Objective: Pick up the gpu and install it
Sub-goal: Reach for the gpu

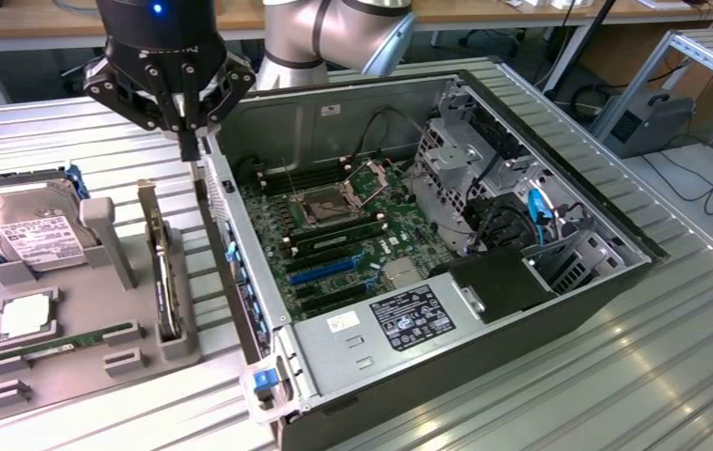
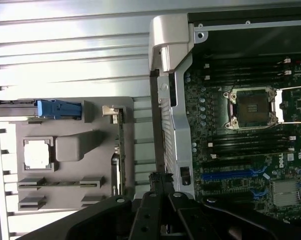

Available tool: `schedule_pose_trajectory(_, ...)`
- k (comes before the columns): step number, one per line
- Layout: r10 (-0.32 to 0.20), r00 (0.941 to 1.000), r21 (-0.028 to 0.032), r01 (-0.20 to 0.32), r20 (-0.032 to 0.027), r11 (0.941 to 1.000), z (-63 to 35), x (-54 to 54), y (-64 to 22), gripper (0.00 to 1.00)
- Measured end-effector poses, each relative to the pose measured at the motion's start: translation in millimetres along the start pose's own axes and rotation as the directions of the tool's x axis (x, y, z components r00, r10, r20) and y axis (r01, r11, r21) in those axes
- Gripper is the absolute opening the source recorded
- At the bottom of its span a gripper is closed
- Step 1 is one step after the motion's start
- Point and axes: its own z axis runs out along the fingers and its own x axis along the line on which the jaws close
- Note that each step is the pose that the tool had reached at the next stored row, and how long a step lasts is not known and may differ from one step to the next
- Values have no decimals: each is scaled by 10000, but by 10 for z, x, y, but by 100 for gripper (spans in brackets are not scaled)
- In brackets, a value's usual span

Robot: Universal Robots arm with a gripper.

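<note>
In the exterior view my claw (image 1: 191, 150) is closed on nothing and hangs just beside the case (image 1: 331, 108) wall. The gpu (image 1: 156, 268) stands on edge in the grey holder (image 1: 68, 366), I think so that its top is free to grasp. In the wrist view the gpu (image 2: 118, 160) is near my claw (image 2: 160, 180), not touching

gpu (image 1: 162, 272) upright (in gray holder)
</note>
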Motion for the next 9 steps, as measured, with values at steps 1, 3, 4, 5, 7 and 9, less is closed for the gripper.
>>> schedule_pose_trajectory(1, 0, 10000, 0, 0, -1, 10000, 0, 11, -1, 11)
schedule_pose_trajectory(3, 0, 10000, -1, 0, 1, 10000, 0, 30, -2, 11)
schedule_pose_trajectory(4, 0, 10000, -1, 0, 1, 10000, -1, 39, -3, 11)
schedule_pose_trajectory(5, 0, 10000, 0, 0, -1, 10000, -1, 48, -4, 11)
schedule_pose_trajectory(7, 0, 10000, -1, 0, 1, 10000, -1, 65, -5, 11)
schedule_pose_trajectory(9, 0, 10000, -1, 0, 0, 10000, -2, 83, -6, 11)
